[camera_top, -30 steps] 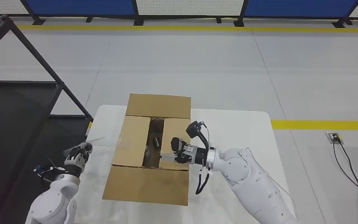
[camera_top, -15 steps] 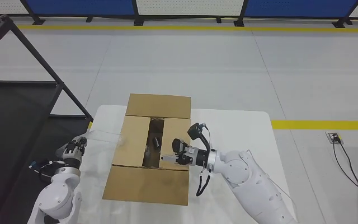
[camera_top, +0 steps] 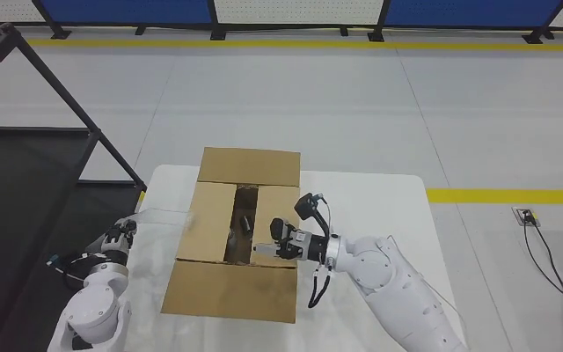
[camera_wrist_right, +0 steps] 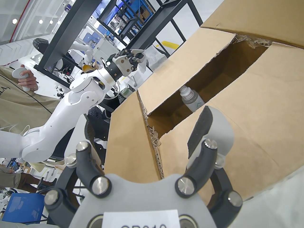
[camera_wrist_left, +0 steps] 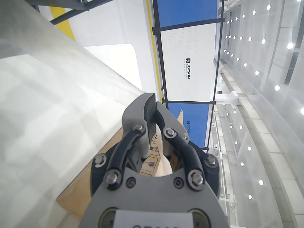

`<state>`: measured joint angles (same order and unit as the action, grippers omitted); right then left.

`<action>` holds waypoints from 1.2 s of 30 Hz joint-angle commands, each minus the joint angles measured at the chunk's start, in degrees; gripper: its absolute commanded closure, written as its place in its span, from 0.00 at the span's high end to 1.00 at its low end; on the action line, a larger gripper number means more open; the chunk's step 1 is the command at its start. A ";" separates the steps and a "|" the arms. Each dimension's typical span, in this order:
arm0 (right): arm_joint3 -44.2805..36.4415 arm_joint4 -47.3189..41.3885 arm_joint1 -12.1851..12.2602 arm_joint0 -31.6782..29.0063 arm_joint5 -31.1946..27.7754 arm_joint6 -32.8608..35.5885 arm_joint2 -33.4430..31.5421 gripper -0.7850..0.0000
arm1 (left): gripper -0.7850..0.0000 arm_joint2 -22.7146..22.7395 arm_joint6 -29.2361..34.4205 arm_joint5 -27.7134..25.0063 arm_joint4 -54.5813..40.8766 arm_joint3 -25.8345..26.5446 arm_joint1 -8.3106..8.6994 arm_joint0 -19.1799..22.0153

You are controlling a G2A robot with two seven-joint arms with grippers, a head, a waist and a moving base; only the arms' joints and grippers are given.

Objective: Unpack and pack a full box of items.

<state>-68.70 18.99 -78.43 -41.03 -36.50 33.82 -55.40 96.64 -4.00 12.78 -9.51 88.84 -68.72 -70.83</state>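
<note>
A cardboard box [camera_top: 236, 236] stands mid-table with its flaps spread and a gap down the middle. Inside it stands a white bottle with a grey band [camera_wrist_right: 191, 99]; dark items [camera_top: 244, 223] lie in the gap. My right gripper [camera_top: 266, 250] hovers at the inner edge of the right-hand flap, open, with nothing between its fingers [camera_wrist_right: 205, 125]. My left gripper [camera_top: 123, 231] sits near the table's left edge, shut on a thin translucent sheet [camera_top: 165, 215] that stretches toward the box. The same sheet [camera_wrist_left: 54, 100] runs up to the closed fingertips [camera_wrist_left: 149, 110].
The table [camera_top: 387, 202] is covered in white cloth, bare on the right side and along the front. A black metal rack [camera_top: 62, 114] rises just beyond the table's left edge, close to my left arm.
My left gripper has drawn back toward the table's left edge, pulling the translucent sheet out from the box. The right gripper has stayed at the flap.
</note>
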 commanded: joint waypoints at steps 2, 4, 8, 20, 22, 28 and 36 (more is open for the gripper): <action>0.12 -0.06 -0.02 0.12 0.01 -0.05 0.10 1.00 | 0.81 -0.58 0.60 0.30 0.83 -0.42 -0.05 -0.09; 0.18 -0.07 -0.02 0.18 -0.01 -0.06 0.15 1.00 | 0.83 -0.82 0.70 0.36 1.05 -1.08 -0.11 0.03; 0.24 -0.12 0.00 0.23 -0.04 -0.10 0.17 1.00 | 0.85 -1.16 1.29 0.52 1.50 -2.37 -0.17 0.55; 0.35 -1.25 -0.16 0.66 -0.85 -1.09 0.49 1.00 | 0.86 -1.13 2.05 0.52 2.27 -3.27 -0.34 0.31; 0.77 -1.71 -0.64 1.54 -0.45 -1.55 1.72 1.00 | 0.87 -1.02 2.23 0.20 2.55 -2.40 -0.35 -0.45; 5.95 -5.06 -3.89 8.58 3.99 -1.73 8.49 1.00 | 0.86 -0.70 2.45 -0.14 2.72 -0.69 -0.44 -1.85; 14.81 -12.35 -8.11 14.76 6.44 -4.02 13.93 1.00 | 0.87 -0.91 2.40 0.05 2.51 -0.20 -0.66 -1.89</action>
<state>-53.17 6.48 -86.63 -26.11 -29.98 29.78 -41.29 95.74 -1.61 12.81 -6.98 88.47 -69.35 -72.69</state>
